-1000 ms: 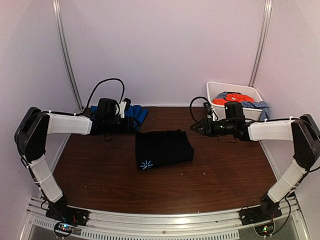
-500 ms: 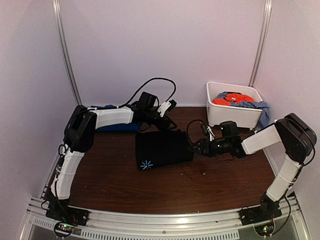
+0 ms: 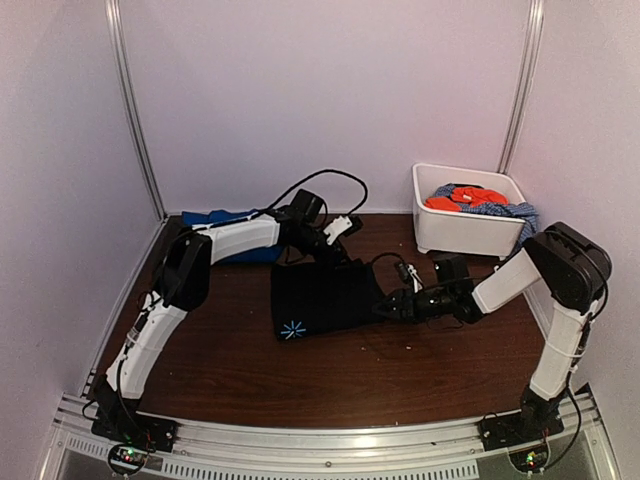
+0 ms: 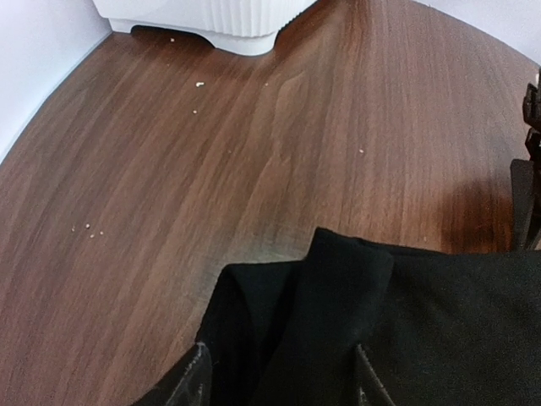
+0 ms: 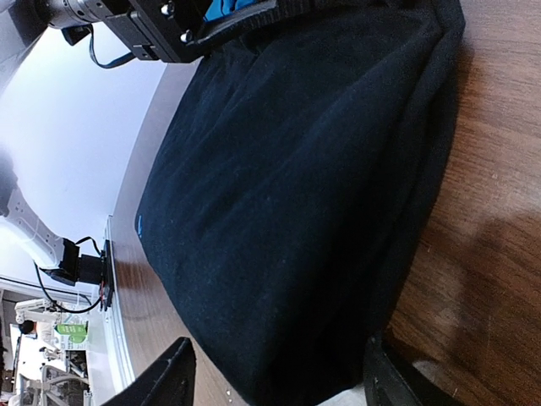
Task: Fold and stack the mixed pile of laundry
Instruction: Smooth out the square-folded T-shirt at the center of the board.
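The left gripper (image 4: 279, 382) has its two fingers (image 4: 193, 381) spread apart. They straddle the far right corner of the one large black cloth garment (image 3: 322, 293), and no squeeze on the cloth can be seen. The right gripper (image 5: 279, 372) is likewise spread. Its two fingers (image 5: 169, 376) sit on either side of the same garment's right edge, low over the table.

The black garment lies folded into a rough rectangle near the middle of the brown wood-grain table (image 3: 300, 385). One small light-blue star-shaped mark (image 3: 292, 329) shows at its near left corner. Both arms reach in towards the garment, the left from the far side and the right from the right side.

One bright royal-blue cloth garment (image 3: 213, 217) lies at the far left corner of the table, partly hidden behind the left arm. One white rectangular plastic tub (image 3: 465, 235) stands at the far right corner. It holds two more garments: one orange-red (image 3: 466, 198), and one blue-white speckled (image 3: 512, 212) that hangs over the tub's right rim.

That makes four garments in all. A few pale crumbs (image 4: 89, 230) dot the wood in the left wrist view.
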### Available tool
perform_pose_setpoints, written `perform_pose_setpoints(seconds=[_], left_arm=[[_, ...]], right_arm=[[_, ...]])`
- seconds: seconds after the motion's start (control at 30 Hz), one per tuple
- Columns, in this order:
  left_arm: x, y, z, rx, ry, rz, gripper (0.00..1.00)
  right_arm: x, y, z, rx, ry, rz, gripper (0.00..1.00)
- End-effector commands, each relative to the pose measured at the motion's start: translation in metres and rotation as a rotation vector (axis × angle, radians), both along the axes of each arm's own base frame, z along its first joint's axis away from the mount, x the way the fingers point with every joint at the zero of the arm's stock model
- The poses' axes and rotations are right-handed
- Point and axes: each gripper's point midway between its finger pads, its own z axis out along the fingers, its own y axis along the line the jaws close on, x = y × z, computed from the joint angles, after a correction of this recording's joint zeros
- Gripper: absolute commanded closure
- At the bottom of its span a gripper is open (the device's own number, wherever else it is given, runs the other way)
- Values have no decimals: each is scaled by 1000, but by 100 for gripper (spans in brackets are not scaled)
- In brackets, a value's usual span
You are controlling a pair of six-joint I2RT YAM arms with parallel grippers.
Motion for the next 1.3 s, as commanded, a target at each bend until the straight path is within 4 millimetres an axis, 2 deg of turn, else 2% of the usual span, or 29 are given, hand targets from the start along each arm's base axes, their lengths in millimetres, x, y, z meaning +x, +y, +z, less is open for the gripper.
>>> perform_pose_setpoints(seconds=[0.0, 0.17, 0.33, 0.47, 0.6, 0.67, 0.7, 0.73, 0.77, 0.8, 0.87, 0.9, 1.0, 1.07, 1.13, 1.2, 1.27], left_arm=[[-1, -6, -8, 26, -27, -39, 47], [17, -5, -4, 24, -60, 31, 78], [36, 5, 13, -27, -52, 99, 100], [54, 18, 26, -76, -42, 164, 100], [64, 23, 18, -60, -42, 212, 100], [67, 26, 12, -47, -39, 237, 89], [69, 28, 10, -37, -41, 257, 80], [71, 29, 10, -35, -40, 269, 67], [72, 31, 13, -33, -38, 285, 58], [74, 34, 21, -43, -34, 304, 54], [78, 46, 44, -80, -14, 353, 52], [78, 56, 59, -110, -3, 380, 52], [67, 95, 102, -204, 0, 486, 50], [49, 116, 116, -220, -11, 537, 48], [34, 130, 114, -199, 9, 569, 48], [26, 143, 96, -150, 28, 603, 48], [27, 154, 77, -99, 37, 631, 49]], right_arm=[[1, 6, 2, 29, -21, 35, 33], [-4, 6, -7, 21, 15, 44, 44], [-10, 4, -16, -7, 45, 52, 50], [-15, 1, -24, -31, 72, 52, 58], [-17, -1, -28, -46, 86, 49, 76], [-17, -1, -25, -42, 87, 46, 87], [-16, 0, -23, -40, 87, 45, 91], [-16, 1, -20, -35, 86, 46, 92], [-16, 2, -16, -29, 86, 48, 90], [-16, 4, -10, -21, 83, 53, 82], [-17, 7, 8, -5, 67, 62, 58], [-18, 8, 18, -5, 54, 64, 52], [-16, -1, 45, -69, -11, 44, 42], [-9, -9, 62, -127, -63, 7, 38], [0, -12, 76, -154, -105, -22, 38], [15, -5, 89, -150, -145, -20, 40], [28, 3, 92, -142, -154, -13, 45]])
